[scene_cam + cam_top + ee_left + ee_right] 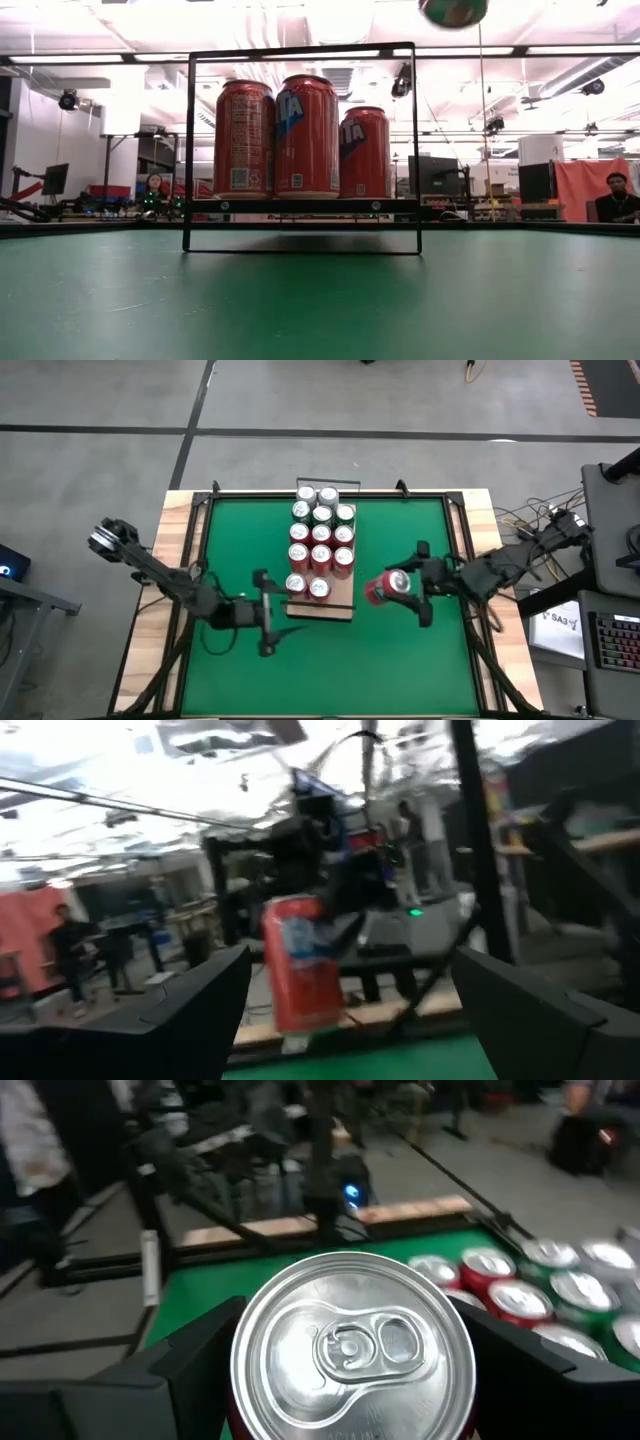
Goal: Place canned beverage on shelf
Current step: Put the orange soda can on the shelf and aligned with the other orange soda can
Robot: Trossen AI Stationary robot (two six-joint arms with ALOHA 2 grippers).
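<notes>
The red can [389,587] is pinched between the fingers of the right gripper [402,586], held in the air just off the right edge of the shelf [322,608], near its front end. The shelf carries rows of cans [321,540]. The left gripper [266,610], fingers spread and holding nothing, is moving beside the shelf's front-left corner.

Red can [385,588] with silver top, red and green cans [321,540], pale wood-grain shelf [340,607], green mat [400,660]
</notes>
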